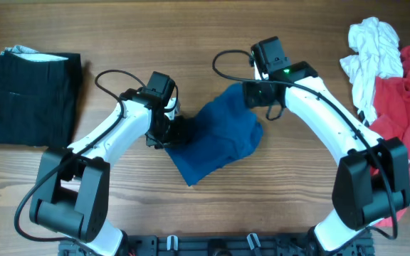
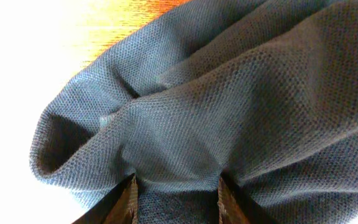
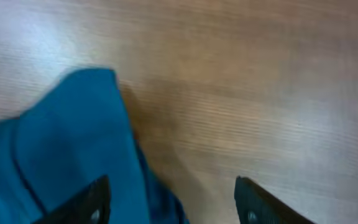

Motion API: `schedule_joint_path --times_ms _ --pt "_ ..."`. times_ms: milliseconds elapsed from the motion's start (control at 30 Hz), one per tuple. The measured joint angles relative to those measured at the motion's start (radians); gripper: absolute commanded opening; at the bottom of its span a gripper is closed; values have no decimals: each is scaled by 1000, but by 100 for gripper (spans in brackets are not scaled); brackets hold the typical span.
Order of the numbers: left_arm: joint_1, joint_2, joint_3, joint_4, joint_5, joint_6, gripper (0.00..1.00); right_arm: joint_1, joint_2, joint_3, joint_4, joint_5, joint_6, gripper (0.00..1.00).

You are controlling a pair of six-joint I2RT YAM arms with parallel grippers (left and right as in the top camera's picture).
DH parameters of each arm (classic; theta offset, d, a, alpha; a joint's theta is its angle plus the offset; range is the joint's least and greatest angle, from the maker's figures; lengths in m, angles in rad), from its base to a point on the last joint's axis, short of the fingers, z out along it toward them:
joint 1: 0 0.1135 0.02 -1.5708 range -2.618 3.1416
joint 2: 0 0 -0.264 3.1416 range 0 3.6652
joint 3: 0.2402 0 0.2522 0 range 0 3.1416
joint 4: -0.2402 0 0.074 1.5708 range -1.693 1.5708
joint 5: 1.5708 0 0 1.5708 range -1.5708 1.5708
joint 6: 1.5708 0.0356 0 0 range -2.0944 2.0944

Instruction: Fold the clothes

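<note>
My left hand (image 1: pixel 173 132) lay low at the left edge of the blue shirt (image 1: pixel 219 139), which sat bunched and crumpled near the middle of the bench (image 1: pixel 212 35), one corner pointing towards the near edge. In my left wrist view the left hand (image 2: pixel 179 194) had its two fingers (image 2: pixel 131 200) part open, with a gathered fold of the blue shirt (image 2: pixel 229 93) between them, and creases in the knit ran outward from there; a strip of brightly lit bench (image 2: pixel 42 37) showed beyond the rolled hem. My right hand (image 1: pixel 257 93) was at the shirt's upper right corner. In my right wrist view the right hand (image 3: pixel 173 200) stood spread wide and held nothing: one finger (image 3: pixel 97 200) was at the edge of the blue shirt (image 3: pixel 73 143), the other finger was over bare wood, and the shirt's edge and some bench (image 3: pixel 260 93) lay between them. That view was blurred, so I could not tell whether the near finger touched the cloth. At the far left of the bench lay a black garment (image 1: pixel 27 99), folded into a flat rectangle, with a sliver of pale cloth showing at its top edge. At the far right a white garment (image 1: pixel 369 53) lay in a loose heap, touching a red garment (image 1: pixel 404 114) that spread down along the right edge, partly hidden behind my right arm.
</note>
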Motion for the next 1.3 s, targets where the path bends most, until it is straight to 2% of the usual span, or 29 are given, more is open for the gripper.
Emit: schedule_joint_path --times_ms 100,200,267,300,500,833,933,967,1067,1200,1300 --pt "0 0 0 0 0 0 41 -5 -1 -3 -116 -42 4 62" --pt "0 0 0 0 0 0 42 -5 -2 -43 -71 -86 0 60" --pt "0 0 0 0 0 0 42 -6 -2 -89 -47 -131 -27 51" --pt "0 0 0 0 0 0 42 -6 -2 -105 -44 -141 -34 50" --pt "0 0 0 0 0 0 43 -56 -40 -124 -39 -213 -39 51" --pt "0 0 0 0 0 0 43 -100 -65 -201 -55 -337 -189 53" --pt "0 0 0 1 0 0 43 -100 -65 -232 -39 -344 -257 49" --pt "0 0 0 0 0 0 44 -100 -65 -247 -35 -339 -262 43" --pt "0 0 0 0 0 0 44 -100 -65 -262 -7 -333 -258 45" --pt "0 0 0 0 0 0 44 -121 -66 -262 -8 -399 -323 47" --pt "0 0 0 1 0 0 45 -154 -66 -262 -45 -336 -322 47"
